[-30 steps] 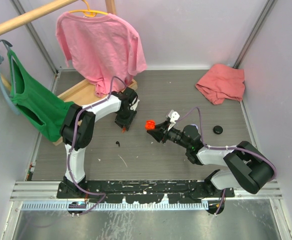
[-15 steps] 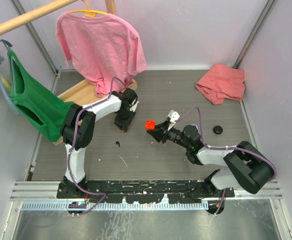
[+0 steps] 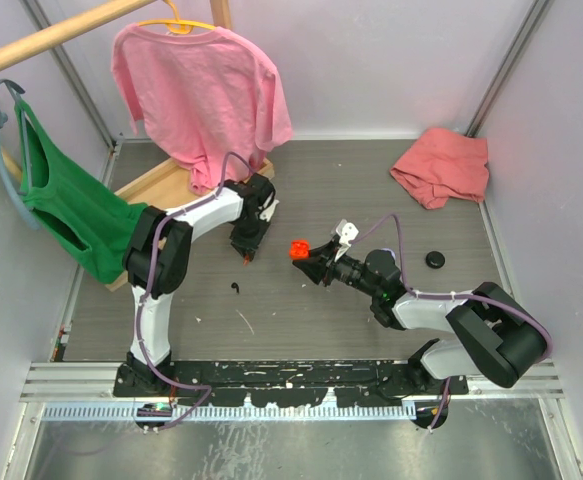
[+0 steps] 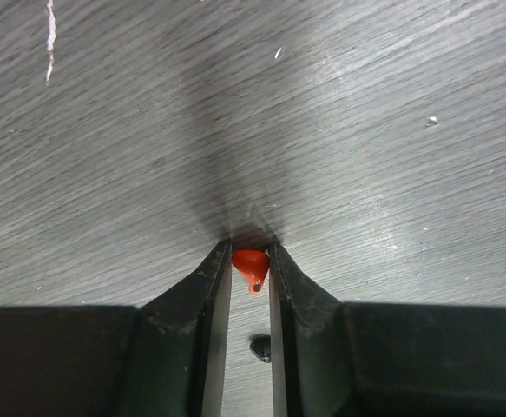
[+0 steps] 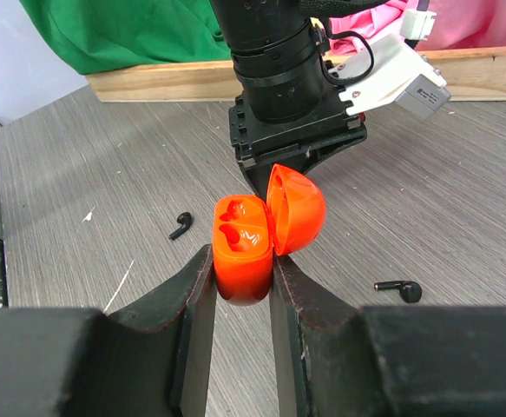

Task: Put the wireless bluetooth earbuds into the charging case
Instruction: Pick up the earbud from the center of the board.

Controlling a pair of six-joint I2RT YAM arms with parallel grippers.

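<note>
From above, the left gripper (image 3: pixel 244 256) points down at the surface (image 3: pixel 371 180); the right gripper (image 3: pixel 304 254) holds the orange charging case (image 3: pixel 297 249). Left wrist: it pinches an orange-red earbud (image 4: pixel 251 266). Right wrist: jaws clamp the open case, black earbuds (image 5: pixel 180 226) lying on either side.

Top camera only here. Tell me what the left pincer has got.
Observer: The left pincer pinches an orange-red earbud right at the table.
Operator: Report the case's state.
Observer: The right pincer grips the orange case, lid open, both sockets empty.
Operator: Name any loose buds.
Observer: Two black earbuds lie on the table, one on either side of the case in the right wrist view.
</note>
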